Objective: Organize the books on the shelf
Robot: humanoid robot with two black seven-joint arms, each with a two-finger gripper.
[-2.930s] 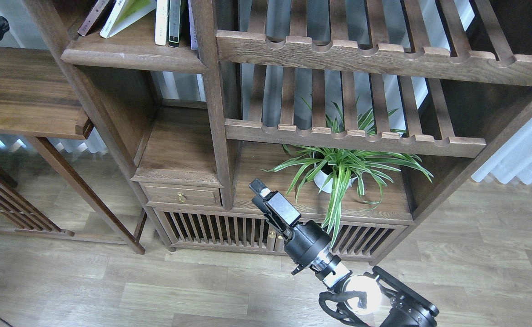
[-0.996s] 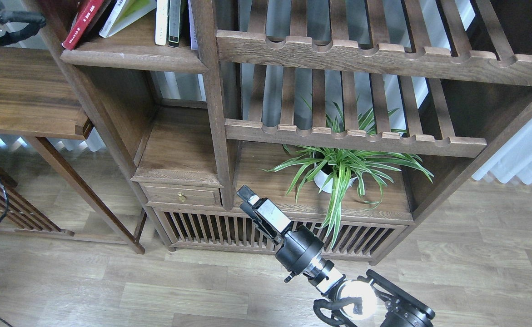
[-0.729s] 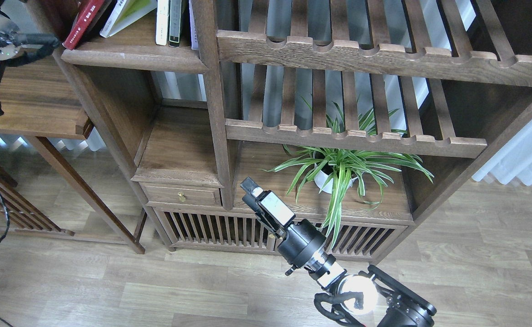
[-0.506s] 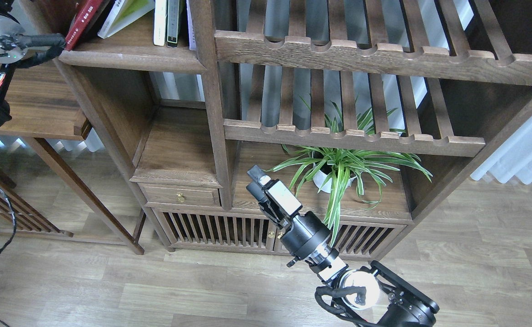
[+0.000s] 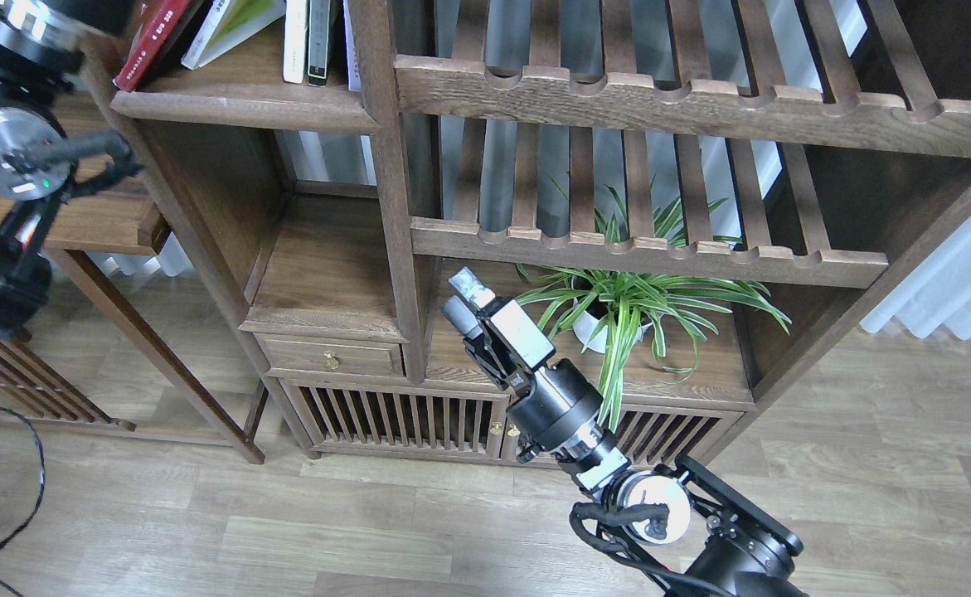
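Observation:
A red book [image 5: 152, 43] leans to the right at the left end of the dark-brown shelf [image 5: 245, 106], at the top left of the head view. Beside it leans a yellow-green and white book [image 5: 232, 25]. My left arm [image 5: 11, 153] rises along the left edge to the top corner near the red book. Its gripper is cut off by the frame's top edge. My right gripper [image 5: 463, 300] hangs in front of the bookcase's lower compartment. It is open, with nothing between its fingers, far below the books.
Thin white and dark upright books [image 5: 306, 41] stand right of the leaning ones. Slatted notched racks [image 5: 659, 99] fill the right side. A potted spider plant [image 5: 618, 311] sits just right of my right gripper. A side table [image 5: 95, 220] stands at left, and right of it, in the bookcase, a small drawer [image 5: 332, 358].
My left arm has moved right, further into view at the left edge. My right gripper has risen toward the plant's compartment. The red book came onto the shelf earlier and stays leaning there.

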